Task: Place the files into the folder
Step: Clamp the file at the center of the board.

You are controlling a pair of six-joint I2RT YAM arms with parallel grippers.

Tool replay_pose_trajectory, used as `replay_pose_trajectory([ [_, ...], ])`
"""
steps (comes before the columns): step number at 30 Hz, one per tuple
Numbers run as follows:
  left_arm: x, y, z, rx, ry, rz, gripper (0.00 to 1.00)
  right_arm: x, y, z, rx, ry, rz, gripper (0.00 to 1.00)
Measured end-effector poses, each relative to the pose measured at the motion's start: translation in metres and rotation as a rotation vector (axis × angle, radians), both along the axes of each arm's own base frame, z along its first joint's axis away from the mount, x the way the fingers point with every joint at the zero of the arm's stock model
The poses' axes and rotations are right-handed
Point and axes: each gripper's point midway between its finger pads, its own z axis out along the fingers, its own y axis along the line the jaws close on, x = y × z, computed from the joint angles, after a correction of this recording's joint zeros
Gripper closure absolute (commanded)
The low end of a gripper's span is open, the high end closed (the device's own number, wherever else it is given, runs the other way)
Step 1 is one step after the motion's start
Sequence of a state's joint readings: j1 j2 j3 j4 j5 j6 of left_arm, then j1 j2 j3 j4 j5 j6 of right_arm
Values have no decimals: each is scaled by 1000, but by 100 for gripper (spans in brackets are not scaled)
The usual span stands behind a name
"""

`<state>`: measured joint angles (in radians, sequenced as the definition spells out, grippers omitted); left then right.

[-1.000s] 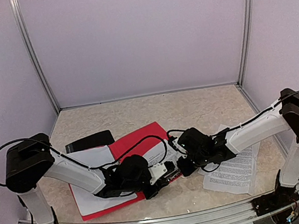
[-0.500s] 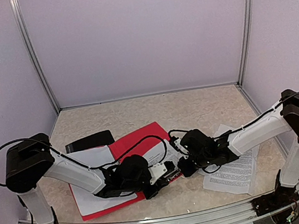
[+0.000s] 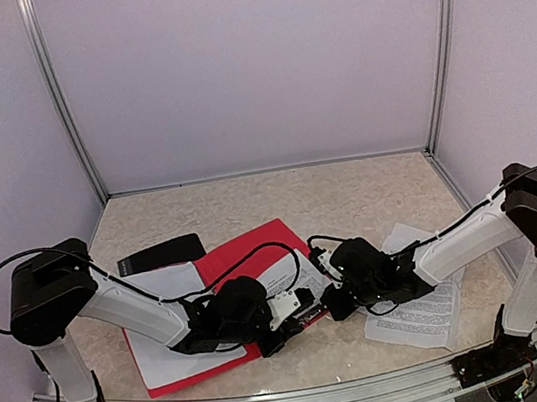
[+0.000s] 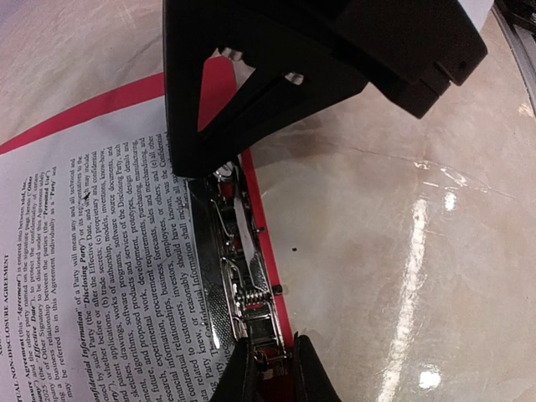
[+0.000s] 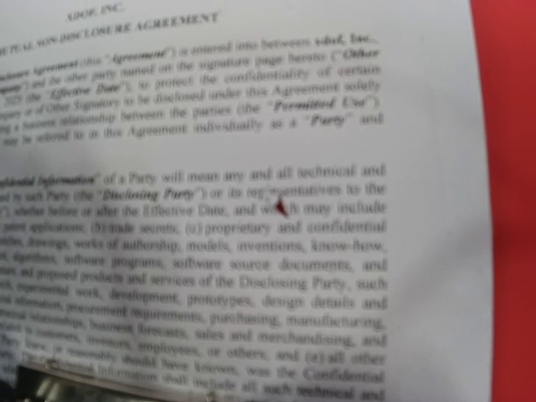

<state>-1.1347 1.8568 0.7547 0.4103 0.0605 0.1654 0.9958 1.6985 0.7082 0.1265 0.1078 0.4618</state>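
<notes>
Beige marbled worktop (image 3: 278, 199) is carrying an open red folder (image 3: 246, 250) near its front-left corner. Left fingers (image 4: 236, 378), nearly closed, are pinching the folder's metal clip (image 4: 239, 268). Right fingers (image 3: 330, 303), fully closed and gripping nothing, are down at the other end of the clip. Loose sheets (image 3: 421, 310) are lying toward the right edge.

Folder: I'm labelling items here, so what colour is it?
The folder is red, best seen in the top external view.

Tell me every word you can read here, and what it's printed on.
"NON-DISCLOSURE AGREEMENT": heading of the printed sheet lying on the open red folder.
"Disclosing Party", "Permitted Use": bold terms in that sheet's body.
Loose sheets beside the folder: print too small to read.
</notes>
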Motion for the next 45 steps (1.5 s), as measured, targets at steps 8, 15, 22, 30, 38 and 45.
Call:
replay_pose_trajectory([
  [8, 1, -3, 0, 6, 5, -2, 100, -1, -3, 4, -6, 5, -3, 100],
  [15, 3, -6, 0, 1, 14, 4, 100, -6, -10, 12, -40, 24, -1, 100],
  [22, 4, -7, 0, 0, 39, 18, 100, -8, -11, 12, -50, 30, 1, 100],
  [30, 6, -7, 0, -3, 61, 34, 100, -9, -12, 9, -38, 24, -1, 100],
  [38, 9, -5, 0, -14, 96, 51, 100, -10, -11, 3, -26, 14, 1, 100],
  [45, 10, -5, 0, -1, 124, 66, 100, -11, -10, 4, -16, 4, -5, 100],
])
